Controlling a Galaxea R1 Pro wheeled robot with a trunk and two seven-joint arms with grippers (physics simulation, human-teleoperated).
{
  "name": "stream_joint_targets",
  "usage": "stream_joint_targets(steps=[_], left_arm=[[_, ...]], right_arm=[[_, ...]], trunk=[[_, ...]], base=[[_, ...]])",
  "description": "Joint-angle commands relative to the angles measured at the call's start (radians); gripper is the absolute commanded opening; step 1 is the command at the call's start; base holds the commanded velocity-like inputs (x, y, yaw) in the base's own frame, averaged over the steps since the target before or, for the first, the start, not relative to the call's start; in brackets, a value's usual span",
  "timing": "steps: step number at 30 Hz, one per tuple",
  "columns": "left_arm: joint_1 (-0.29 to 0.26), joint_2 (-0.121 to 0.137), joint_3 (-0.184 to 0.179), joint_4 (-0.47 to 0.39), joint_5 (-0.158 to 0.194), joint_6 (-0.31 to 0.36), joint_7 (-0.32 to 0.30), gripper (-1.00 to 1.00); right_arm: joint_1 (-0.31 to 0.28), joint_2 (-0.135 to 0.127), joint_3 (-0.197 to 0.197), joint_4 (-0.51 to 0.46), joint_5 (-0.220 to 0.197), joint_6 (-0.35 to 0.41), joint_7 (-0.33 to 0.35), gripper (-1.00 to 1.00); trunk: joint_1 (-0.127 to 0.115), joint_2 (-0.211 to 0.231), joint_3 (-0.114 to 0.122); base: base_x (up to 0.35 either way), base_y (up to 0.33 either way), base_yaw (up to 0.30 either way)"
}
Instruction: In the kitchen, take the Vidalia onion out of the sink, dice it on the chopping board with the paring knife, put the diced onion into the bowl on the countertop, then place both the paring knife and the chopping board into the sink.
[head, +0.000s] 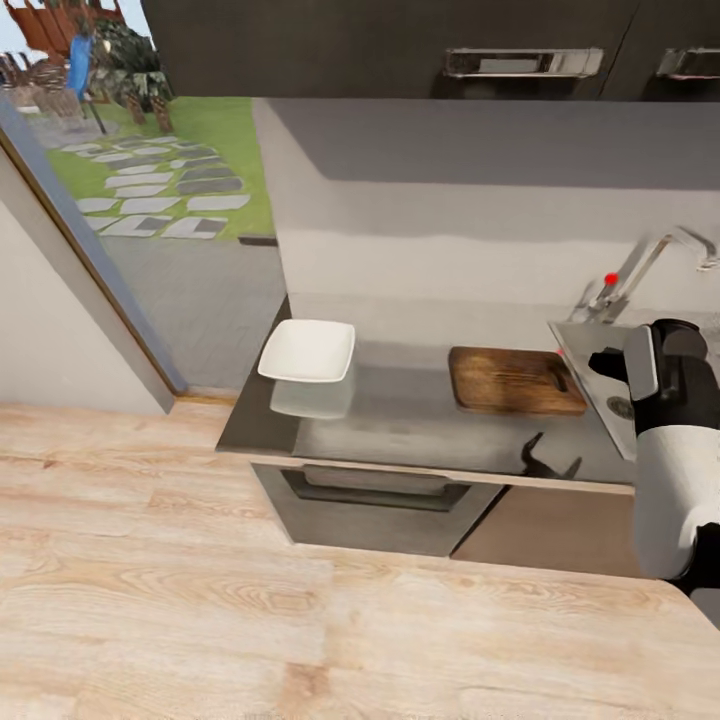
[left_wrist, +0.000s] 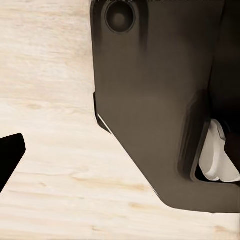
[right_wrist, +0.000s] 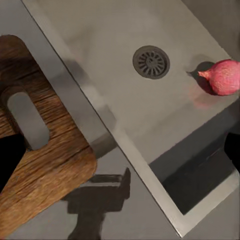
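Onion (right_wrist: 227, 76) first: from my right wrist camera it lies on the floor of the sink (right_wrist: 115, 55), against the basin's wall on the side away from the chopping board (right_wrist: 45, 165), with the drain (right_wrist: 151, 62) between it and the board. Its pointed tip faces the drain, so its long axis runs roughly across the basin toward the board.

My right arm (head: 668, 400) hangs over the sink's near edge in the head view, so it is clearly the nearer one for the pick. I see only dark finger edges at the borders of the right wrist view, wide apart, so I judge the right gripper open and holding nothing. The left gripper looks down at the wooden floor (left_wrist: 50, 190) beside the robot's dark body; I cannot tell its state.

The board rests on the countertop (head: 400, 420) just beside the sink, the bowl (head: 308, 350) farther along. I would reach down past the drain toward the onion.
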Motion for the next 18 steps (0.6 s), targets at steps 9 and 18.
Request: stream_joint_targets(steps=[9,18], left_arm=[[-0.002,0.0,-0.008,0.005,0.01,-0.009,0.002,1.0],[-0.002,0.0,-0.008,0.005,0.01,-0.009,0.002,1.0]], right_arm=[[0.0,-0.001,0.023,0.0,-0.008,0.004,0.028,1.0],[0.0,0.003,0.028,0.004,-0.008,0.004,0.03,1.0]], trunk=[[0.0,-0.002,-0.002],[0.0,-0.002,-0.002]], base=[[-0.144,-0.29,0.0],[-0.297,-0.085,0.0]])
